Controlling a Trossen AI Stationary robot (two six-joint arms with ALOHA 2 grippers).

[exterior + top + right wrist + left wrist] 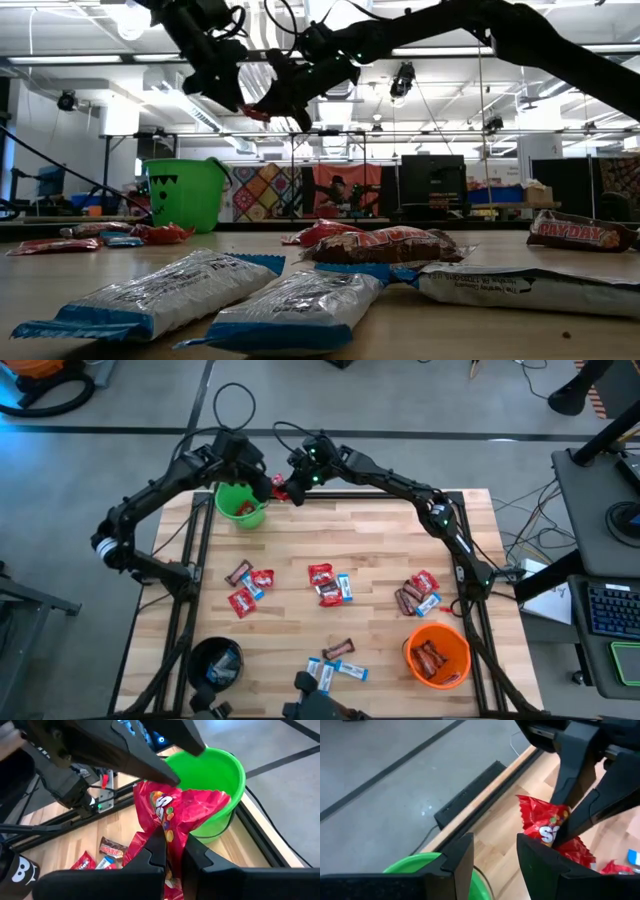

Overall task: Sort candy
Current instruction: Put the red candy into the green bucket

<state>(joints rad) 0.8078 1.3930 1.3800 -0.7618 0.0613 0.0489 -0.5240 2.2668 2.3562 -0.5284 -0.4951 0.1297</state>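
Observation:
My right gripper (pixel 172 855) is shut on a red candy packet (pixel 175 810), held in the air at the table's far left, just right of the green bucket (pixel 240 503). My left gripper (pixel 495 855) hovers open over the bucket's rim (pixel 415 867), with nothing between its fingers. Its fingertips (pixel 162 772) are close to the packet's top edge. In the low view the packet (pixel 258 110) shows high above the table between the two grippers. More red, blue-and-white and brown candies lie loose on the wood. My right gripper pinches the red packet between its two fingers (pixel 570 805), about mid-packet (pixel 170 832). It comes from the table's right, slanting down. The crumpled packet is lifted clear and sticks out past the fingertips toward the green bucket. Whether my left gripper touches the packet's top edge, I cannot tell.
An orange bucket (pixel 437 655) holding brown bars stands near right, and a black bucket (pixel 215 663) near left. Candy clusters lie mid-left (pixel 250 585), at the centre (pixel 328 582), to the right (pixel 415 595) and near the front edge (pixel 335 660).

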